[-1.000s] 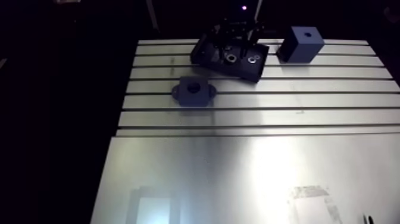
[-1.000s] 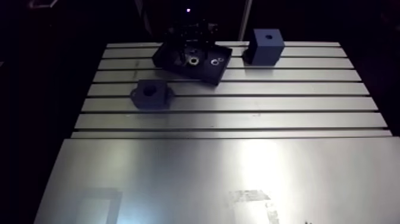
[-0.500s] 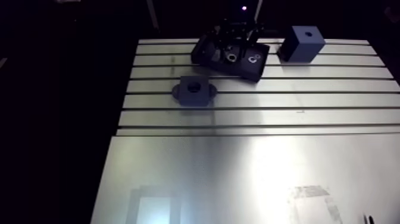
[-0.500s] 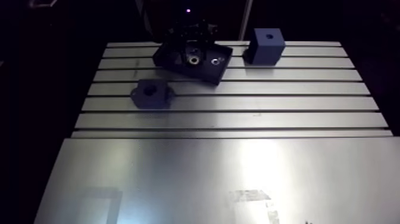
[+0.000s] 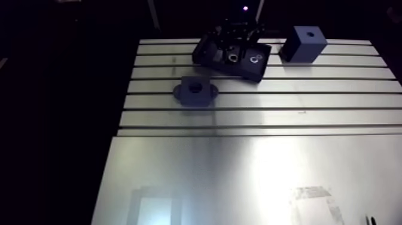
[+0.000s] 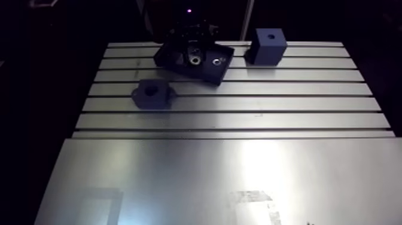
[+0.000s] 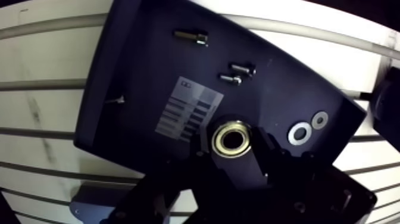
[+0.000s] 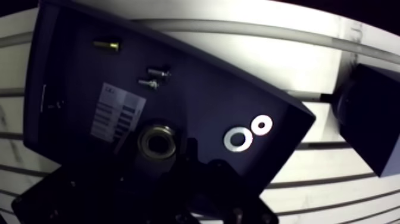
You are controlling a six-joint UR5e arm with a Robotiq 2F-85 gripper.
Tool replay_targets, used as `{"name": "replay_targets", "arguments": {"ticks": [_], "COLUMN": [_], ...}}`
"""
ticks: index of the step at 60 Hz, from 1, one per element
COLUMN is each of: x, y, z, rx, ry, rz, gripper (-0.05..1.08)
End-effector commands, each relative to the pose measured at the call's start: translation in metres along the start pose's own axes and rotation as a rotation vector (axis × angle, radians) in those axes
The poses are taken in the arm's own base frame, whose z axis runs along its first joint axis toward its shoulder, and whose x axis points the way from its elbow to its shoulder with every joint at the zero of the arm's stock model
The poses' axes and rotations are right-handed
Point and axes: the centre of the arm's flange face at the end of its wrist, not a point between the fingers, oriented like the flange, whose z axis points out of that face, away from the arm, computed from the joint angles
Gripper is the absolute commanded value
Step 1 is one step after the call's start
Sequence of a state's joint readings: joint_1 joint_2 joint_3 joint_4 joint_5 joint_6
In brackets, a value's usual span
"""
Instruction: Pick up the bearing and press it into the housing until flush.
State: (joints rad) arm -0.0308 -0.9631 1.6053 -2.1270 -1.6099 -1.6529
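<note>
Gripper (image 7: 234, 156) fingers (image 7: 271, 159) sit low in a shallow dark-blue plastic tray (image 7: 143, 71), open on either side of the round metal bearing (image 7: 233, 138) with its brass-coloured inner ring. The bearing rests on the tray floor. Just beside it lies a white printed label (image 7: 188, 111), and on its other side are two flat silver washers (image 7: 299, 133). Ahead of the gripper lie two small screws (image 7: 241, 70) and, farther on, a brass-coloured bolt (image 7: 191, 37). In the arm view the tray lies askew on the slotted aluminium table (image 5: 269, 102). The dark-blue flanged housing (image 5: 194, 91) with a round bore stands apart from the tray. A blue cube (image 5: 302, 43) with a hole in its top stands near the tray's other end.
</note>
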Motion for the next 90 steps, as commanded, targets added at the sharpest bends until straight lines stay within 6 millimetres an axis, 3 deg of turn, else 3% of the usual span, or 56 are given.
{"name": "replay_targets", "arguments": {"ticks": [1,30,44,53,64,78,90], "x": [0.000,-0.001,-0.005,-0.022,-0.047,-0.079,-0.097], "y": [0.000,0.000,0.000,-0.001,-0.021,-0.037,-0.062], "z": [0.000,-0.005,-0.034,-0.070,-0.089,-0.089,-0.072], "rx": [0.000,-0.002,-0.002,-0.007,-0.008,-0.007,-0.001], "ry": [0.001,0.006,0.046,0.063,0.080,0.063,0.032], "rz": [-0.001,-0.001,-0.001,-0.002,-0.032,-0.057,-0.098], "gripper": [0.52,0.58,0.58,0.59,0.60,0.61,0.62]}}
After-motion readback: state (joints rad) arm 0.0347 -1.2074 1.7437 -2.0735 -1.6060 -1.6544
